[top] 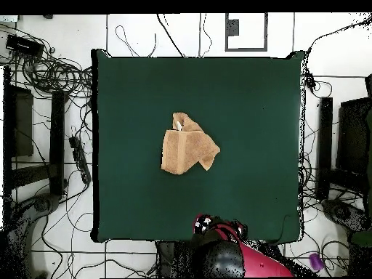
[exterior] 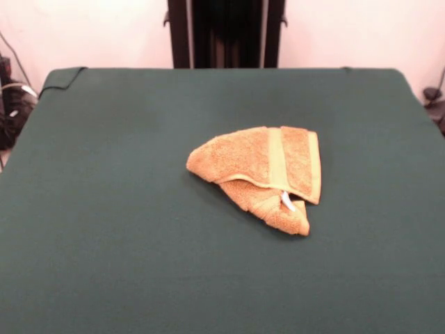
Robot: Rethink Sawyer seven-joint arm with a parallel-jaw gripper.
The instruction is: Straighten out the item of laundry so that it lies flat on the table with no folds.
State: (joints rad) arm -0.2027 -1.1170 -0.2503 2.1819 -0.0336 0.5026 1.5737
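Dark green table (exterior: 104,229), bare but for the orange-tan terry towel (exterior: 261,170) near its centre, folded over itself, white tag (exterior: 287,202) peeking from the lower flap. Long axis across the table in the front view, rounded fold toward one side, pale band (exterior: 277,158) crosswise. Red and black arm (top: 229,254) moving at the table's edge overhead; pincer state impossible to tell. Best pinched by the top layer's free corner only, then drawn outward, low and slow.
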